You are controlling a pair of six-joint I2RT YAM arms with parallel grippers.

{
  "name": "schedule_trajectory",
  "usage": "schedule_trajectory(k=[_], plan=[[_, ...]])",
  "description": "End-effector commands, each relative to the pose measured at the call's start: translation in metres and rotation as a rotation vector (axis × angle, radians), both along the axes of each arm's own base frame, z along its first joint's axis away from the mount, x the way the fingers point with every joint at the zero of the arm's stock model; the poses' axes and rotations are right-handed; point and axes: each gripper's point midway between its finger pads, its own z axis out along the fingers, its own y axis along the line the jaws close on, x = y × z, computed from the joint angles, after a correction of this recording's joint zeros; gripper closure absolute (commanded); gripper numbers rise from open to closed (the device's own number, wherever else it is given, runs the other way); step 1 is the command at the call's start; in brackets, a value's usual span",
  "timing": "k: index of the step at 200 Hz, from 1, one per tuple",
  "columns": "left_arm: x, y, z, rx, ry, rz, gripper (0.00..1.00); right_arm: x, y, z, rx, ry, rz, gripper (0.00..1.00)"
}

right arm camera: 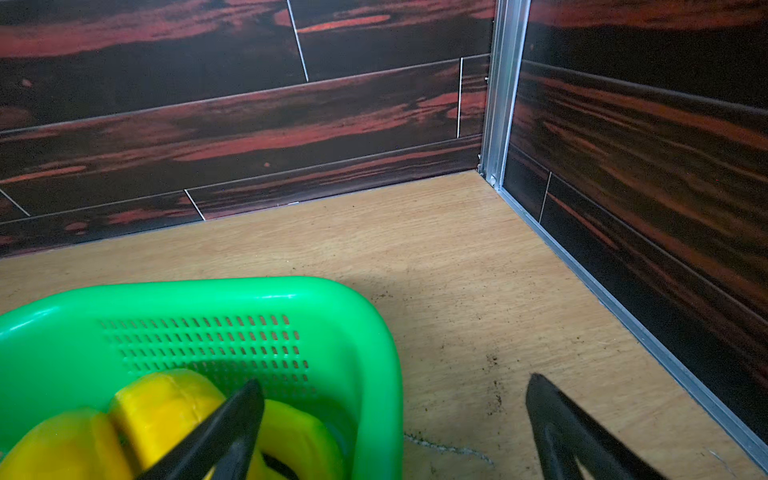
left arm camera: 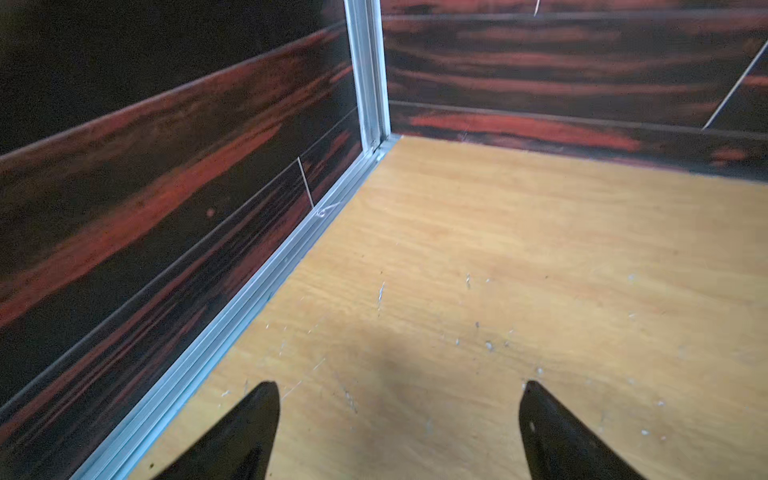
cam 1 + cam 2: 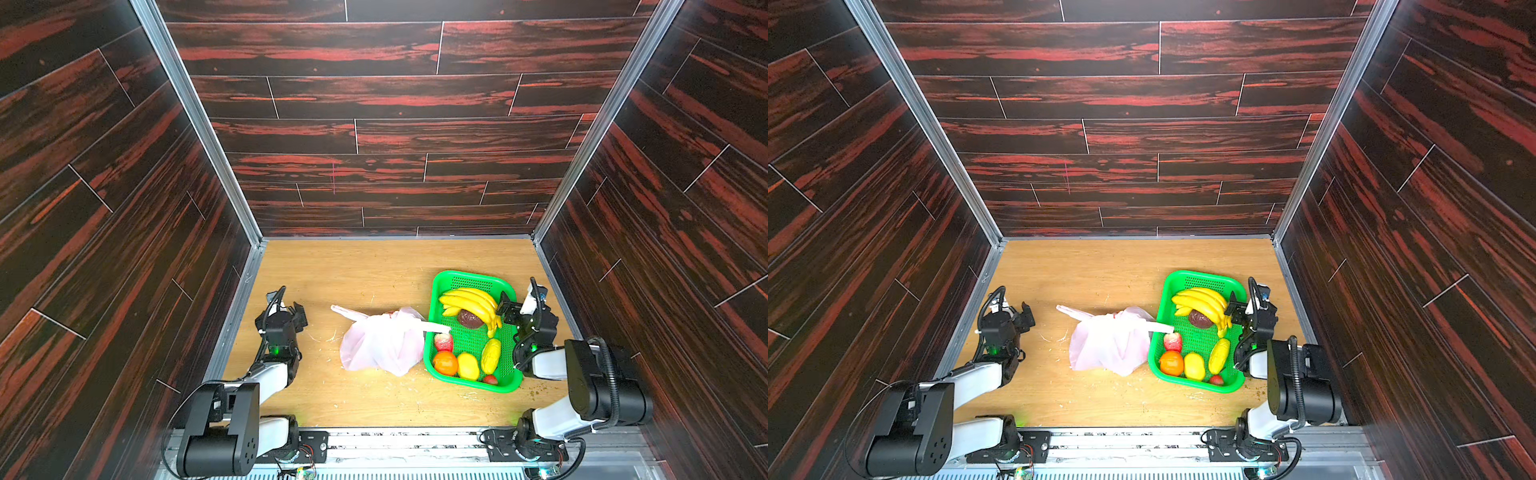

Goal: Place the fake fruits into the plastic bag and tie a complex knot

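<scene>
Bag (image 3: 382,345) on tabletop (image 3: 374,266), strap (image 3: 434,327) over basket (image 3: 473,276) rim. I see left end effector (image 2: 399,386) released near wall (image 2: 166,208), right end effector (image 1: 395,379) released astride basket edge.

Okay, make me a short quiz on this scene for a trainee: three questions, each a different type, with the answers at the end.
1. Fill in: the left gripper and the right gripper both stand ____ and hold nothing.
2. True or false: one strap of the plastic bag lies over the rim of the green basket.
3. Where does the banana bunch lie? A: in the bag. B: in the basket. C: on the bare table.

Key: 1 open; 2 true; 3 B.
</scene>
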Motion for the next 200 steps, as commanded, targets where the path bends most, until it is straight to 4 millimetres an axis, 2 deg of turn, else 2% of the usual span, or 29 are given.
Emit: schedule_trajectory(k=[1,29,56,85,104,127,135,200], plan=[[0.003,-0.003,0.013,-0.011,-0.056,-0.046,0.07,0.001,0.002,-0.007,-0.007,0.02,0.004,0.01],[0.011,-0.02,0.013,-0.107,-0.083,-0.132,0.07,0.001,0.001,-0.007,-0.007,0.02,0.004,0.01],[0.017,-0.023,0.01,-0.108,-0.111,-0.151,0.07,0.001,0.002,-0.007,-0.007,0.02,0.004,0.01],[0.027,-0.027,-0.013,-0.112,-0.112,-0.182,0.05,0.001,0.001,-0.007,-0.007,0.021,0.004,0.01],[0.038,-0.023,-0.006,-0.104,-0.166,-0.166,0.05,0.001,0.002,-0.008,-0.006,0.023,0.005,0.01],[0.048,-0.014,-0.027,-0.121,0.061,-0.102,0.04,0.001,0.002,-0.008,-0.008,0.024,0.005,0.01],[0.051,-0.019,-0.027,-0.11,0.045,-0.13,0.02,0.001,0.002,-0.007,-0.007,0.022,0.005,0.01],[0.05,-0.02,-0.026,-0.111,0.054,-0.135,0.01,0.001,0.002,-0.007,-0.011,0.021,0.008,0.01]])
